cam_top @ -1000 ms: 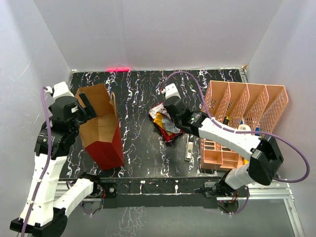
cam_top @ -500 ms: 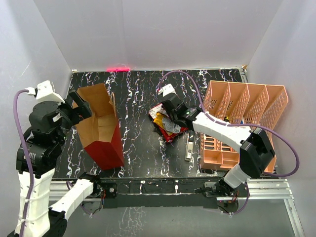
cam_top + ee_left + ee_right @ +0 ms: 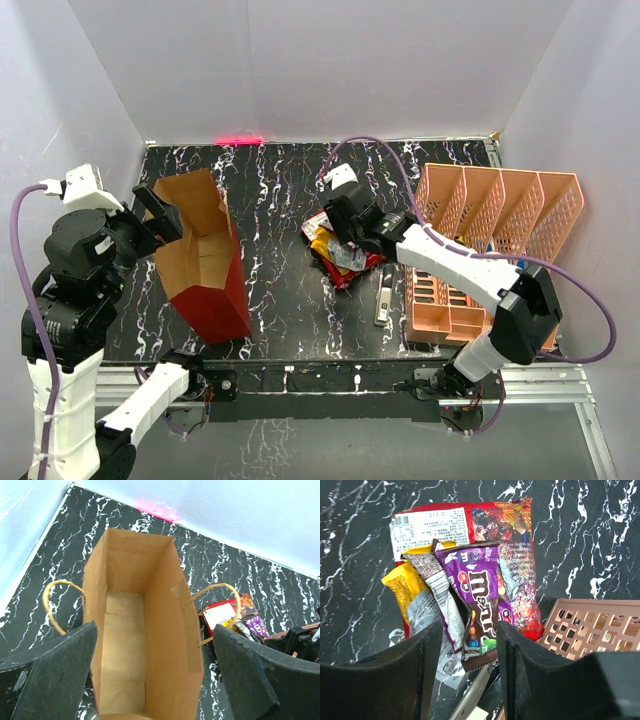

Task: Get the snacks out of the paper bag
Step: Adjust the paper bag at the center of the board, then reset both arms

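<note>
Paper bag: rectangular, glossy red, kraft-lined, upright, table left; left gripper spread wide above its mouth. Snacks: crinkly foil packets heaped mid-table; right gripper parted, empty, over purple packet.

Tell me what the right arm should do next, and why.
Probably lift the right end effector straight up off the snacks: its jaws stand apart, the purple packet lies on the pile on the table, and the paper bag shows only bare brown floor inside.
</note>
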You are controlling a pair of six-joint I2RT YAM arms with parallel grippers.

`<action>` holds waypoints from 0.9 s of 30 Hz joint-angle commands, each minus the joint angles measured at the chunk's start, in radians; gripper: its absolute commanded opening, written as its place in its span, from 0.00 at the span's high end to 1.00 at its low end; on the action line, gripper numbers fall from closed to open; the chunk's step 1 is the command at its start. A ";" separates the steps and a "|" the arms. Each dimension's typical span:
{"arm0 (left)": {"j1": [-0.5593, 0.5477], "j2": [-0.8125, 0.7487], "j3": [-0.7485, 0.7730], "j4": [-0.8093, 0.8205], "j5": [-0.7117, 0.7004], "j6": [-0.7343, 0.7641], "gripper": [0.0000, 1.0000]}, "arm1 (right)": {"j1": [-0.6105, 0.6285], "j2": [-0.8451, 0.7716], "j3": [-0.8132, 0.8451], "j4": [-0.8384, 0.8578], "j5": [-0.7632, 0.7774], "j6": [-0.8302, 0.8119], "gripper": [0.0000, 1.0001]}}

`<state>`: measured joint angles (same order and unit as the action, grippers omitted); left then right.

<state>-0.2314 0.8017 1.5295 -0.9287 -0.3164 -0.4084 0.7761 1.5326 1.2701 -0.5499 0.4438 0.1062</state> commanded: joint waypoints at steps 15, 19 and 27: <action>0.004 0.002 0.032 0.096 0.294 -0.066 0.02 | -0.006 -0.739 -0.256 0.316 -0.217 0.115 0.02; 0.004 0.023 0.103 0.084 0.271 -0.029 0.02 | -0.005 -0.861 -0.120 0.228 -0.053 0.094 0.02; 0.004 -0.009 0.231 0.167 0.229 0.009 0.02 | -0.005 -0.911 0.164 0.112 -0.080 0.085 0.02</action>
<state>-0.2314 0.8253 1.6955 -0.8490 -0.0723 -0.4335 0.7757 0.6304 1.3319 -0.3927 0.3504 0.1970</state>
